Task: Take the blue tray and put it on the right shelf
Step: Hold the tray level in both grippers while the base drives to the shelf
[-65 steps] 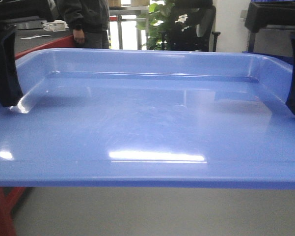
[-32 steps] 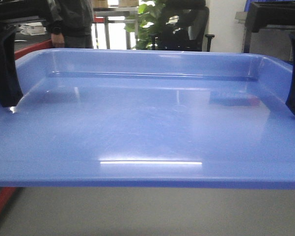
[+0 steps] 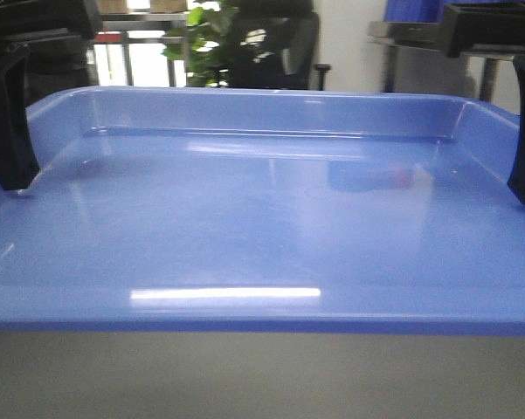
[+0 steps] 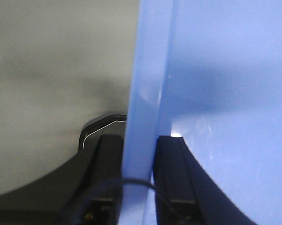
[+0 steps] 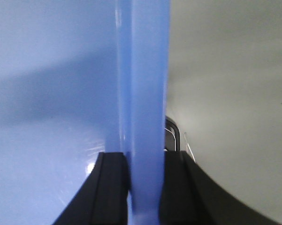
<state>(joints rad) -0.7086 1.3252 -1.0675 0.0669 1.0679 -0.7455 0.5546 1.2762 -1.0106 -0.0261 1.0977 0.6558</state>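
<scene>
Exterior front-facing: filling the frame, blue tray [image 3: 262, 227] held level above grey floor [image 3: 262, 375]. Clamped at its left rim by left gripper [image 4: 140, 145], at its right rim by right gripper [image 5: 145, 161], each with one black finger inside the wall and one outside. Beyond the far rim, potted plant [image 3: 205, 39] and black office chair [image 3: 271, 44]. Farther right, well apart from the tray, right shelf [image 3: 406, 31] bearing a blue bin [image 3: 411, 9].
</scene>
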